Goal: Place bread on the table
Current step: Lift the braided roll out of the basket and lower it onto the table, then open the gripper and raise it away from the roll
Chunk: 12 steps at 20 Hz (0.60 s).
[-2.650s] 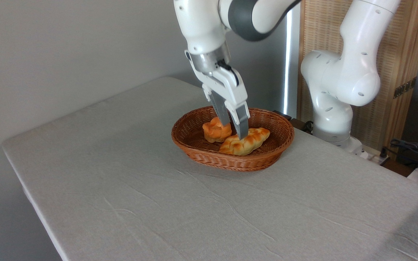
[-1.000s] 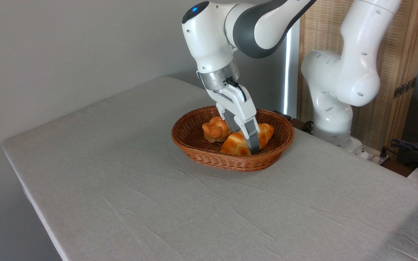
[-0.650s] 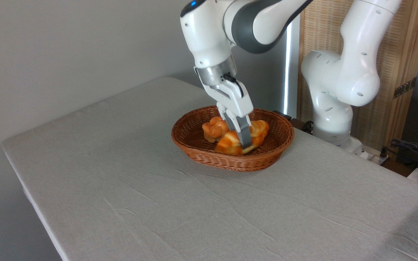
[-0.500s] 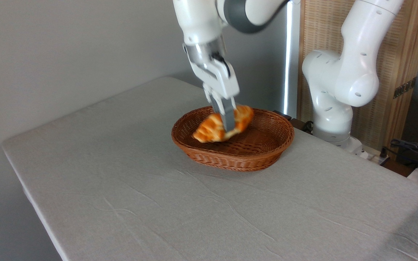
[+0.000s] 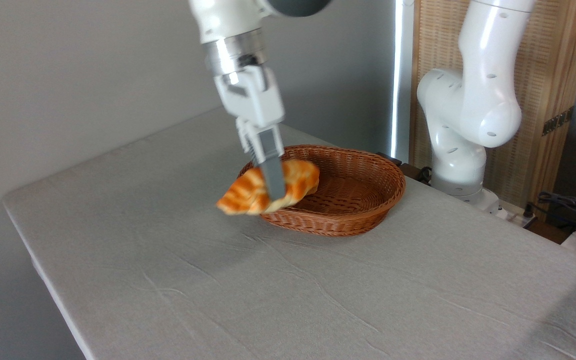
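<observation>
Lifted bread [image 5: 268, 187] now hangs over grey table [image 5: 218, 280].

Brown wicker basket [image 5: 368, 200] — oval, cables [image 5: 565, 205] far right

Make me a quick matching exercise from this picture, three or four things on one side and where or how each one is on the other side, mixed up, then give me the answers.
Things:
1. bread
2. basket
3. table
4. gripper

States:
A. covered in a wrinkled light grey cloth
B. standing on the cloth, brown wicker
C. held in the air, tilted, over the basket's left rim
D. clamped on the loaf, fingers pointing down

Pairs: 1-C, 2-B, 3-A, 4-D
</observation>
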### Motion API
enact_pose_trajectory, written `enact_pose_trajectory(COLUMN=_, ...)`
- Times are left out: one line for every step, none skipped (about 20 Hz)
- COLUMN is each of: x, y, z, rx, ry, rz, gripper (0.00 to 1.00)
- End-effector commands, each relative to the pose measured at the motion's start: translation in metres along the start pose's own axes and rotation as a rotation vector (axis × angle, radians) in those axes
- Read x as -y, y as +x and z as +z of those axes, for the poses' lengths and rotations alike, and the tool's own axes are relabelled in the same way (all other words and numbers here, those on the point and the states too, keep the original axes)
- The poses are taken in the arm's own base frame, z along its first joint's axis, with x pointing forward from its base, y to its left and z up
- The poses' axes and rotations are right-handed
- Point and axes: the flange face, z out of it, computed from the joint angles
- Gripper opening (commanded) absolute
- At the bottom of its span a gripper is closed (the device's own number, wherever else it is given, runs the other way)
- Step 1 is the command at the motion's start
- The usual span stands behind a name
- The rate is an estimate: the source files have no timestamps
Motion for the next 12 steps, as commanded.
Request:
enact_pose_trajectory(x=0.063, y=0.018, z=0.032, rx=0.037, ry=0.095, rz=-0.018, gripper=0.18)
enact_pose_trajectory(x=0.079, y=0.014, z=0.047, rx=0.020, ry=0.109, rz=-0.043, gripper=0.20)
enact_pose_trajectory(x=0.089, y=0.016, z=0.062, rx=0.005, ry=0.123, rz=-0.051, gripper=0.25)
enact_pose_trajectory(x=0.095, y=0.023, z=0.070, rx=-0.012, ry=0.147, rz=-0.042, gripper=0.26)
enact_pose_trajectory(x=0.097, y=0.025, z=0.072, rx=-0.020, ry=0.164, rz=-0.038, gripper=0.31)
enact_pose_trajectory(x=0.098, y=0.026, z=0.076, rx=-0.012, ry=0.169, rz=-0.026, gripper=0.48)
enact_pose_trajectory(x=0.099, y=0.026, z=0.078, rx=0.003, ry=0.185, rz=-0.009, gripper=0.69)
enact_pose_trajectory(x=0.100, y=0.029, z=0.085, rx=0.033, ry=0.199, rz=0.014, gripper=0.83)
enact_pose_trajectory(x=0.100, y=0.031, z=0.091, rx=0.059, ry=0.210, rz=0.034, gripper=1.00)
enact_pose_trajectory(x=0.099, y=0.034, z=0.097, rx=0.070, ry=0.207, rz=0.042, gripper=1.00)
enact_pose_trajectory(x=0.098, y=0.035, z=0.097, rx=0.068, ry=0.206, rz=0.040, gripper=1.00)
enact_pose_trajectory(x=0.098, y=0.037, z=0.098, rx=0.066, ry=0.201, rz=0.038, gripper=1.00)
